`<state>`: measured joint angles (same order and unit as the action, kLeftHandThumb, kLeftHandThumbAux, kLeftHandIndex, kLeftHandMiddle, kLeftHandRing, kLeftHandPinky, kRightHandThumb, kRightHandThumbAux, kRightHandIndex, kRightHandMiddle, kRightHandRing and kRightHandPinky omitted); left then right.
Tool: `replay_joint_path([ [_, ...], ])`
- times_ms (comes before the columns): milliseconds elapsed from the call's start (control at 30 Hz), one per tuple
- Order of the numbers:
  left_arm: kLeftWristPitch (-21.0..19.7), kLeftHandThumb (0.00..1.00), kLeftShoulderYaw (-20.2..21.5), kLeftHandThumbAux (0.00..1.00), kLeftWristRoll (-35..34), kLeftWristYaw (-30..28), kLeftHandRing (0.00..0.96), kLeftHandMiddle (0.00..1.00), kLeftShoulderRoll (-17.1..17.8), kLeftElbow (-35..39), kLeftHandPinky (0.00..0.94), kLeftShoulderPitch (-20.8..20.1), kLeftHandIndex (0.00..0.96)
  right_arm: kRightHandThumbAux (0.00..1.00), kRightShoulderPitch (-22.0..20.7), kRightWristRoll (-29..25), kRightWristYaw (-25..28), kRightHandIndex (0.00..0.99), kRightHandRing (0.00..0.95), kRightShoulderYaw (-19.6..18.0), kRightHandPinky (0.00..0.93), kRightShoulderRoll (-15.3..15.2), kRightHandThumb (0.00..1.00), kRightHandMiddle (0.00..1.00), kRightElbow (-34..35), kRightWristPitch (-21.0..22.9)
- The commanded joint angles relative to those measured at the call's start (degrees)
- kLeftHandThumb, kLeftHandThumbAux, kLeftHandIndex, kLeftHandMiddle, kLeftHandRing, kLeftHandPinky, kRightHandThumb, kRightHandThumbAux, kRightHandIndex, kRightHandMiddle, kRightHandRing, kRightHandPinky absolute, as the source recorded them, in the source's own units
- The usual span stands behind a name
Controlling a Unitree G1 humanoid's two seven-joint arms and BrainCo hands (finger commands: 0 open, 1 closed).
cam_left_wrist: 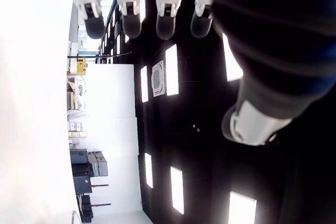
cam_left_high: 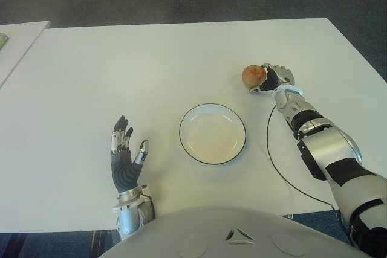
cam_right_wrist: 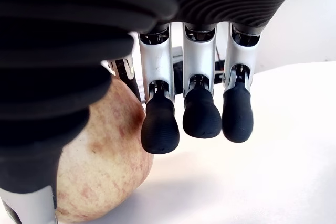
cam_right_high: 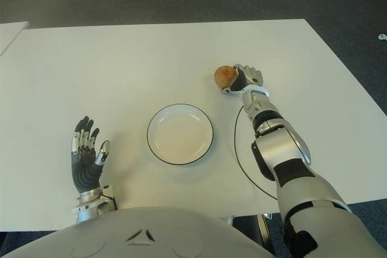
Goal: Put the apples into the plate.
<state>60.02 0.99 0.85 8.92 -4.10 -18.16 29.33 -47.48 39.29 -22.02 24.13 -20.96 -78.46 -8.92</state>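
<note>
Grasp step: my right hand (cam_left_high: 273, 78) half-curled beside the reddish-yellow apple (cam_left_high: 253, 75), not clamped; close next, carry to white dark-rimmed plate (cam_left_high: 212, 133) near table (cam_left_high: 121, 64) front edge; left hand (cam_left_high: 126, 160) spread, empty.

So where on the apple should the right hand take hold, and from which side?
Around its round middle, coming from the robot's right, where the right hand already is. The apple sits on the table beyond the plate, open all round; the wrist view shows the fingers beside it, not yet plainly closed. The left hand is idle, left of the plate.
</note>
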Motion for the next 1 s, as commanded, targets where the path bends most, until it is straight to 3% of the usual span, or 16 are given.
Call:
replay_joint_path([
  [33,-6.93,0.176,0.12,0.67,-2.08,-2.75,0.033,0.054,-0.09,-12.21,0.006,-4.75,0.08,0.605,-0.24,3.12,4.09,0.296,0.302,3.77,0.276,1.44,0.428,0.339,-0.85,0.99],
  [133,-6.95,0.174,0.17,0.662,-2.38,-3.22,0.033,0.054,-0.04,-12.13,0.008,-4.72,0.08,0.499,-0.24,4.62,6.17,0.122,0.099,5.72,0.098,1.48,0.278,0.119,-0.98,2.1],
  [267,-6.97,0.166,0.17,0.653,-2.72,-3.84,0.034,0.054,-0.06,-12.06,0.01,-4.78,0.084,0.379,0.41,5.58,7.65,0.025,0.02,6.95,0.02,1.18,0.188,0.024,-1.52,2.63],
  [533,-7.1,0.153,0.3,0.647,-2.74,-4.34,0.036,0.057,-0.22,-11.79,0.002,-4.69,0.081,0.312,0.16,6.86,7.74,0.001,0.0,8.64,0.0,1.02,0.121,0.001,-1.65,2.76],
  [1000,-8.78,0.135,0.92,0.626,0.9,-1.72,0.027,0.046,-0.3,-10.32,0.0,-4.17,0.068,0.282,-0.43,7.63,7.96,0.0,0.0,9.88,0.0,1.03,0.078,0.0,-1.62,2.72],
])
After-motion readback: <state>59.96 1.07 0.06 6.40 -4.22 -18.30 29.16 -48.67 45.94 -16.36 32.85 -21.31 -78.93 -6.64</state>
